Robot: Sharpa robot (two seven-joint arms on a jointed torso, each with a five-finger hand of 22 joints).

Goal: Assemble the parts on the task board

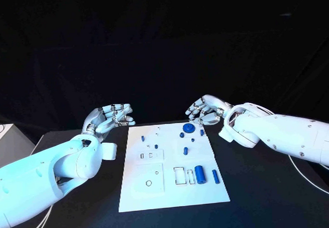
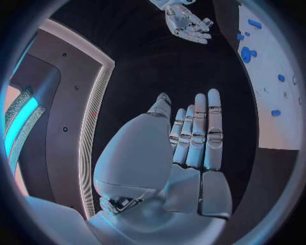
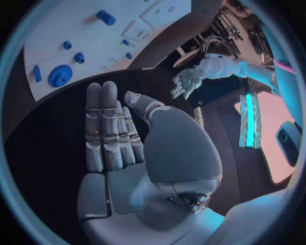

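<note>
Fingers [image 2: 199, 127] partly curled, both hands empty

Two white arms with smooth, rounded shell casings; small dark screw points dot the right arm [image 1: 295, 134] and the left arm [image 1: 43, 171]. Thin white cables trail beside each. The left hand [image 1: 110, 118] and right hand [image 1: 206, 110] are silver, segmented, with dark seams.

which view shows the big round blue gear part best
The right wrist view: the toothed round blue part sits close and unobstructed on the task board. The head view shows it small at the board's far end. The left wrist view shows it edge-on.
</note>
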